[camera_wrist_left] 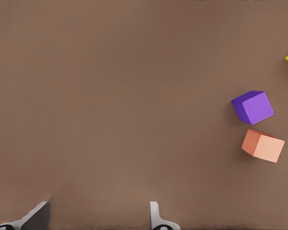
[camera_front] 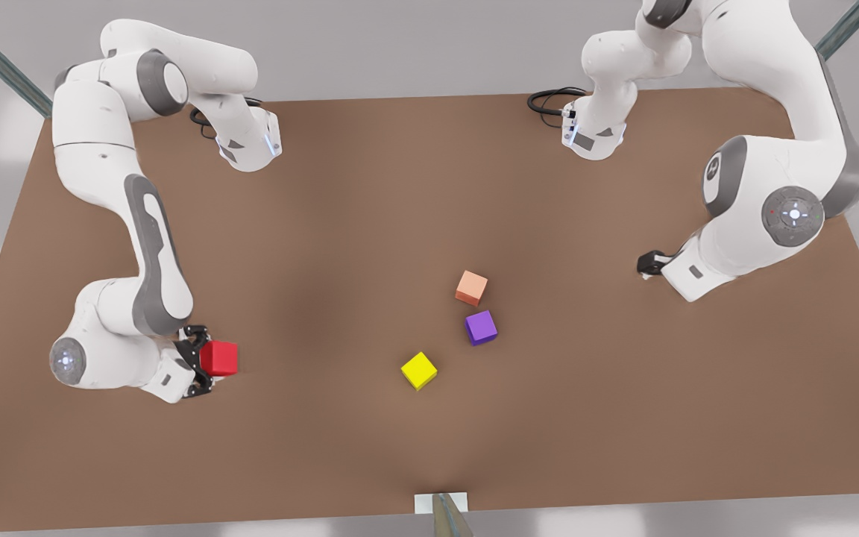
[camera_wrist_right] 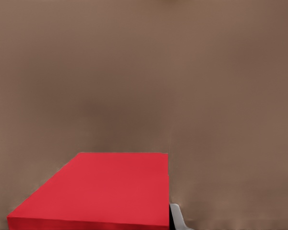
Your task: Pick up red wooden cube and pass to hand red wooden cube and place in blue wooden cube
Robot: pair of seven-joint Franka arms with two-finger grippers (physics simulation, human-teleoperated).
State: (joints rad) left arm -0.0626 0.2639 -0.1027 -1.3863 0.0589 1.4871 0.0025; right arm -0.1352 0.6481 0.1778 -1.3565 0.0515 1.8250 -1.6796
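The right gripper (camera_front: 209,361), on the arm at the front view's left, hangs low, fingers (camera_wrist_right: 178,218) clamped on the red cube (camera_front: 219,358). The left gripper (camera_front: 644,265), at the front view's right, points toward the middle of the bench, fingers (camera_wrist_left: 155,215) spread wide and holding nothing.

The red wooden cube (camera_front: 220,358) looks matte and smooth, the brown table (camera_front: 370,224) likewise matte.

No readable text, labels, brands or numbers appear on anything in these views
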